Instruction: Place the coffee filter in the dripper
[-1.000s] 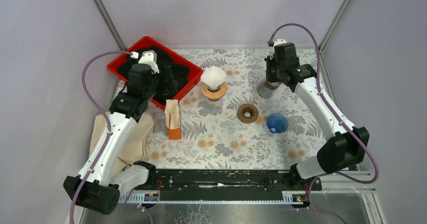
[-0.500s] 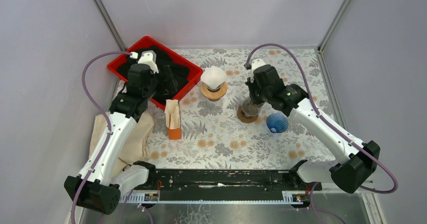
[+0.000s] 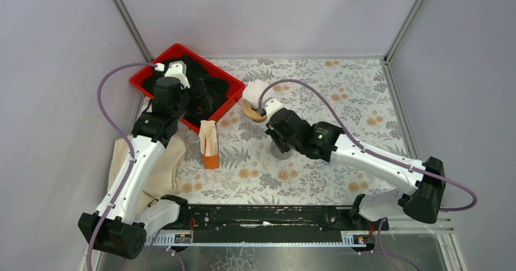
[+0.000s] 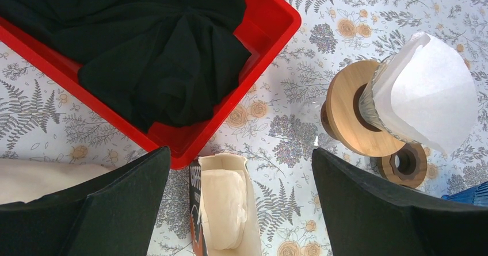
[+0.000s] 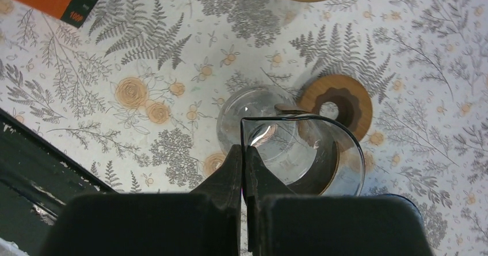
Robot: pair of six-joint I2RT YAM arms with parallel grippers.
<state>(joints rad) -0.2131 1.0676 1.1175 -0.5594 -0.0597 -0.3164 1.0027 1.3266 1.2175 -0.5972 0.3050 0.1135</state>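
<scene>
My right gripper (image 5: 244, 159) is pinching the rim of a glass vessel (image 5: 288, 146). Further out, spare coffee filters (image 4: 223, 207) stand in the orange box (image 3: 210, 159): thin, floppy paper, so I'd nip one top edge gently. My left gripper (image 4: 240, 152) hangs spread wide above them. Beyond, one filter (image 4: 429, 92) sits in the dripper (image 4: 368, 105) on its wooden stand (image 4: 344, 115); the red tray (image 4: 276, 23) holds black cloth (image 4: 155, 54).

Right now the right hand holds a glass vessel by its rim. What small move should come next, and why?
Probably lower the glass server onto the bare tablecloth beside the wooden ring, then open the right hand. Its fingers pinch the rim, so that hand is busy until it lets go.
</scene>
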